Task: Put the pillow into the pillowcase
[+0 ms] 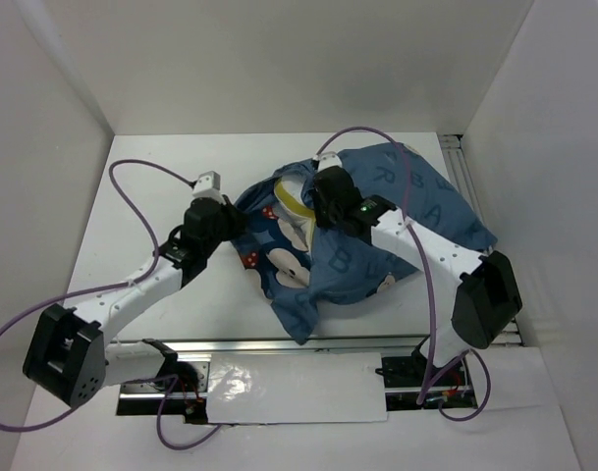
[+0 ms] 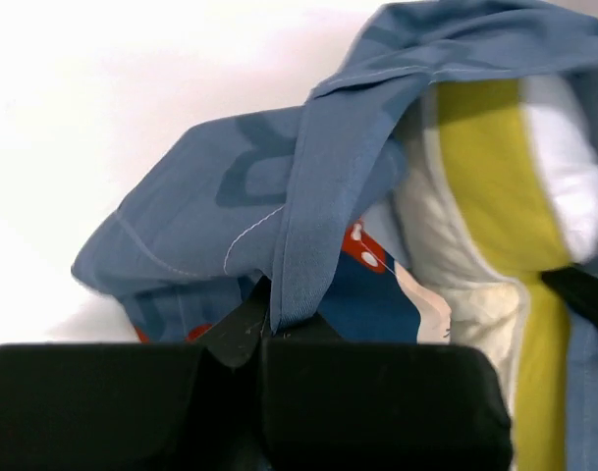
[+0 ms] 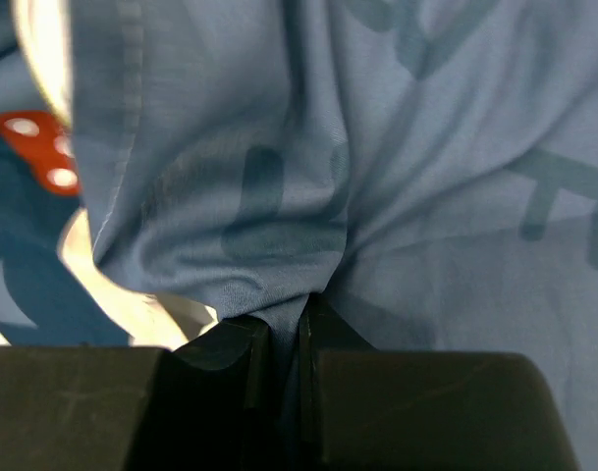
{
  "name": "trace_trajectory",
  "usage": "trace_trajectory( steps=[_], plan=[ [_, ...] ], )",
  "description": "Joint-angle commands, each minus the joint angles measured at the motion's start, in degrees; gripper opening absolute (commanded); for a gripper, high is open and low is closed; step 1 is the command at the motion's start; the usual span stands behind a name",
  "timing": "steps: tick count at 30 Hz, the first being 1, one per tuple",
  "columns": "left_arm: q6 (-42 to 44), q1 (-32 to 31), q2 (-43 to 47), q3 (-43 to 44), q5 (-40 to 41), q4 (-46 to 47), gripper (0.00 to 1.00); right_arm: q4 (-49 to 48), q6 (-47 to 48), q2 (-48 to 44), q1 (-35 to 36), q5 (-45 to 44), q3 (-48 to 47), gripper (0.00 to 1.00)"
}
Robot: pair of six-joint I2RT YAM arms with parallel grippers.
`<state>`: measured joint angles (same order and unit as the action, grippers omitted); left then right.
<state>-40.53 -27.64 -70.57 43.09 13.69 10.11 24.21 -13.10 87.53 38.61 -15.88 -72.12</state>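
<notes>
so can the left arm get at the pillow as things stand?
Probably not: the left gripper is shut on a pillowcase fold. The pillow lies exposed just past it, so it must let go first.

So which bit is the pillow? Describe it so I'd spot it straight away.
On the white table lies a rumpled blue pillowcase. At its left opening the pillow peeks out: plump white with a yellow edge, unlike the printed blue cloth around it.

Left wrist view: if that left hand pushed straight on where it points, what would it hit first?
The floppy denim-blue printed pillowcase; the left hand is shut on a fold of it. Right behind that fold probably sits the plump white pillow with yellow trim, though depth is unclear.
</notes>
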Motion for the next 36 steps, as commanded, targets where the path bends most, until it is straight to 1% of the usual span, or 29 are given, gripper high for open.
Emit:
trace_trajectory(
  steps=[1,2,3,5,6,8,9,10,12,13,15,16,19,21,22,25,26,27,28,29,30,31,32,33,34,35,36],
  plan=[
    [2.39,6.88,6.04,-1.17,-0.23,-5.54,0.00,2.42,-0.09,-0.69,-0.38,-10.84,0.40,0.00],
    [2.39,8.46,6.75,-1.17,-2.33,-6.41,0.00,2.42,0.70,0.01,-0.38,-9.97,0.92,0.00],
    [3.61,11.35,7.28,-1.17,-7.84,-6.42,0.00,2.42,3.06,0.53,-0.38,-6.57,0.93,0.00],
    [3.62,14.09,7.28,0.32,-13.66,-5.27,0.00,-0.47,6.40,1.15,0.15,-2.16,2.93,0.00],
    [5.88,14.62,5.80,4.07,-16.30,-5.27,0.00,-1.26,7.99,3.07,0.15,3.78,3.47,0.00],
    [6.51,15.33,5.18,5.41,-17.20,-6.32,0.00,-1.88,8.01,4.22,0.15,4.53,4.00,0.00],
    [7.22,16.29,4.57,6.56,-20.17,-6.33,0.00,-1.88,8.01,5.62,0.15,5.32,4.00,0.00],
    [9.31,16.30,4.56,8.39,-22.20,-6.33,0.00,-1.88,8.53,9.21,0.15,5.94,3.48,0.00],
    [10.64,17.00,4.56,9.73,-25.80,-6.33,0.00,-0.22,9.32,13.53,0.76,6.56,0.50,0.00],
    [12.39,17.53,5.34,9.73,-30.96,-6.33,0.00,0.40,9.93,17.99,0.76,7.08,-0.73,0.00],
    [14.24,17.53,6.66,11.31,-36.08,-5.80,0.00,1.02,9.94,22.14,1.29,6.05,-4.50,0.00],
    [14.95,17.53,7.28,11.31,-38.72,-5.80,0.00,1.63,9.94,26.08,1.29,5.51,-5.48,0.00],
    [14.96,18.67,10.70,12.10,-42.24,-5.72,0.00,2.51,8.89,32.77,1.29,4.99,-9.79,0.00],
    [14.96,19.37,13.33,12.10,-43.48,-5.71,0.00,3.04,8.01,35.25,1.29,4.46,-11.63,0.00],
    [15.48,19.99,14.13,12.80,-43.49,-7.72,0.00,3.04,8.01,36.39,1.29,4.45,-12.16,0.00],
    [16.28,19.99,15.37,14.73,-41.12,-10.54,0.00,2.96,8.70,37.72,1.29,10.15,-12.87,0.00],
    [16.28,19.99,14.85,15.26,-41.12,-12.46,0.00,2.08,8.71,35.46,1.29,15.47,-12.35,0.00],
    [16.28,19.99,13.97,16.05,-40.51,-13.35,0.01,-0.62,8.71,33.87,1.29,18.49,-11.56,0.00],
    [15.67,19.99,11.53,16.06,-39.89,-14.23,0.06,-2.30,9.32,32.02,1.29,21.56,-9.81,0.00],
    [14.62,19.99,9.94,16.67,-39.36,-14.94,0.10,-3.97,9.32,28.26,1.29,28.12,-8.93,0.00],
    [14.00,19.99,8.35,16.67,-39.36,-15.64,0.14,-7.12,9.32,26.49,1.29,31.23,-7.79,0.00],
    [13.38,19.99,6.69,16.67,-39.36,-15.65,0.26,-8.55,9.32,24.90,1.29,34.39,-7.78,0.00],
    [13.38,19.99,3.36,16.67,-38.14,-16.26,0.32,-9.95,9.32,23.58,1.29,37.73,-7.78,0.00],
    [12.85,19.99,1.85,17.28,-37.26,-16.78,0.43,-12.58,9.32,21.48,1.29,43.77,-7.78,0.00],
    [12.33,19.99,0.53,17.29,-36.12,-18.01,0.53,-13.56,8.71,20.76,1.29,46.53,-7.78,0.00],
    [12.32,19.47,-0.79,18.25,-34.54,-19.41,0.67,-14.35,8.71,20.76,1.29,49.69,-8.38,0.03],
    [11.80,19.46,-2.63,19.56,-32.44,-20.99,0.70,-14.88,8.71,19.97,1.29,54.07,-9.00,0.08]
  ],
)
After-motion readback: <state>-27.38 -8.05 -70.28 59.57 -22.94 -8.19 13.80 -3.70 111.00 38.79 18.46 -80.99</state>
